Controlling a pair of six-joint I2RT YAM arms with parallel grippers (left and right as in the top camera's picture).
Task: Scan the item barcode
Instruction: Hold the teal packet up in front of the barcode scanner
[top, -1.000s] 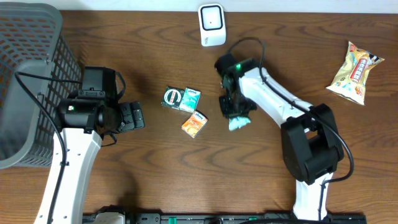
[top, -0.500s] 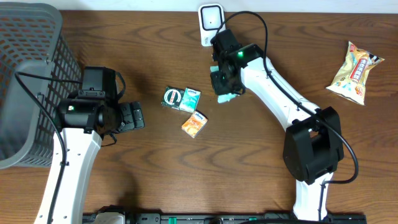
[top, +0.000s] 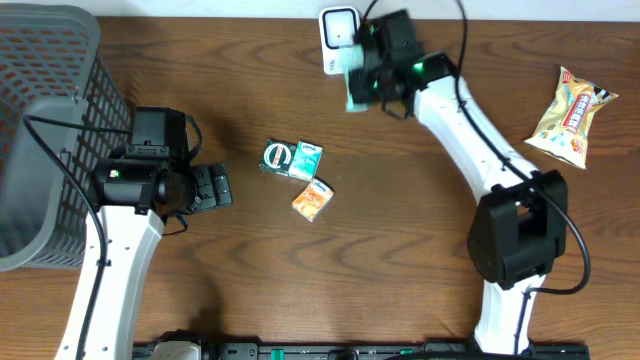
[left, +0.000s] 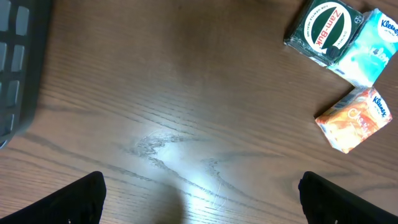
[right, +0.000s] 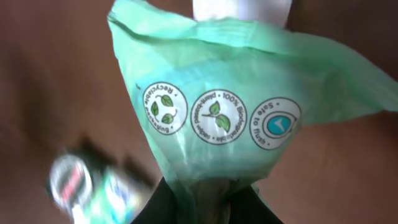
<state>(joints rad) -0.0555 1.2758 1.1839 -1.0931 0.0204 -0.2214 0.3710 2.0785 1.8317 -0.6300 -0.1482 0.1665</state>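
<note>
My right gripper is shut on a pale green plastic packet and holds it just in front of the white barcode scanner at the table's back edge. In the right wrist view the green packet fills the frame, showing three round printed symbols. Its lower end is pinched in my right gripper, and the scanner shows white just beyond its top. No barcode shows on this face. My left gripper hovers open over bare wood, and the left wrist view shows that gripper with nothing in it.
A dark green Zam-Buk box, a blue tissue pack and an orange tissue pack lie mid-table. A grey mesh basket stands at the far left. A yellow snack bag lies at the right.
My right arm has lifted the green packet from the middle of the table and carried it back and left, up to the scanner. The left arm has not moved.
</note>
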